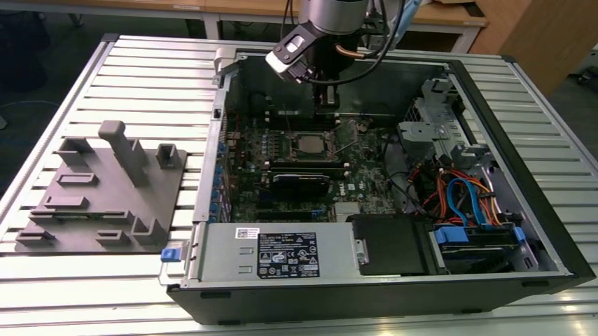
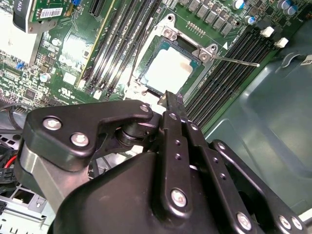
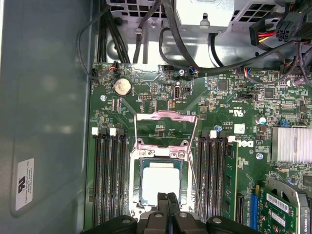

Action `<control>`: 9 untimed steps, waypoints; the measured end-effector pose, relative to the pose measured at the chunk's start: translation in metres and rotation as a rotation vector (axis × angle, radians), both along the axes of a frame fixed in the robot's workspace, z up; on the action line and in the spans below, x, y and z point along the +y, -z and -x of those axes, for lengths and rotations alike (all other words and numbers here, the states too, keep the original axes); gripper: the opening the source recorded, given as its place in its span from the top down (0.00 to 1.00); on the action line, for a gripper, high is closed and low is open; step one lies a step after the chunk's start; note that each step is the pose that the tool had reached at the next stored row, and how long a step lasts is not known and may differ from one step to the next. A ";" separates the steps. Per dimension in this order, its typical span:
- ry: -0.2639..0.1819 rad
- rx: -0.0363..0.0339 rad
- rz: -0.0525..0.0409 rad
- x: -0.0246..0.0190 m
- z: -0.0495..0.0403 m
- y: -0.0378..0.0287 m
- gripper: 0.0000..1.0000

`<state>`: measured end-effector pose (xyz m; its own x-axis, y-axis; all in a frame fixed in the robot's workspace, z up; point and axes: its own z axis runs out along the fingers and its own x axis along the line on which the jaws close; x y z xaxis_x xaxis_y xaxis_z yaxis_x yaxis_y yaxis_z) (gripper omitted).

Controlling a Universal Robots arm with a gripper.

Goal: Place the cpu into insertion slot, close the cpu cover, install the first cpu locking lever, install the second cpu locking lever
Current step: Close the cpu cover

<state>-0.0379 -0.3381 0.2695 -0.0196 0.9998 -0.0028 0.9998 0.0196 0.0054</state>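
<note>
Here, the cpu (image 3: 161, 183) already lies flat in the insertion slot (image 3: 185, 180), its dull silvery top facing up and framed on all 4 sides by the dark rim of the socket. The cpu cover (image 3: 165, 116) is open: in the first wrist view the thin silver frame is swung back from the far edge of the slot, and green board shows through its cut-out middle. A thin wire locking lever (image 3: 193, 178) runs free along 1 side of the socket, not latched down; in the second wrist view a lever (image 2: 239, 61) juts out loose from a corner of the socket over the memory slots (image 2: 224, 83).

The gripper (image 3: 167, 196) hangs just above the near edge of the cpu. Its 2 black fingers (image 2: 171, 105) are drawn together, with nothing seen between them, and I cannot tell whether the tips touch the chip.

In the exterior view the arm reaches down into the open computer case (image 1: 374, 290), which lies on its side on a slatted metal desk (image 1: 140, 70), and the gripper (image 1: 326, 101) is over the motherboard just behind the socket. A grey moulded fixture (image 1: 103, 189) sits on the desk on the exterior view's left, apart from the case.
</note>
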 end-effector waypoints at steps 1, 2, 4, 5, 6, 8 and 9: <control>0.000 0.0000 0.0000 0.0000 0.0000 0.0000 0.90; 0.000 0.0000 0.0000 0.0000 -0.0001 0.0000 0.90; 0.000 0.0000 0.0000 0.0000 -0.0010 0.0000 0.90; 0.000 0.0000 0.0000 0.0000 -0.0015 0.0000 0.90; 0.000 -0.0001 0.0000 0.0000 -0.0020 0.0000 0.90; 0.000 0.0000 0.0000 0.0000 -0.0029 0.0000 0.90; 0.000 0.0000 0.0000 0.0000 -0.0034 0.0000 0.90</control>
<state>-0.0346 -0.3381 0.2694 -0.0196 0.9998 -0.0028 0.9998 0.0196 0.0054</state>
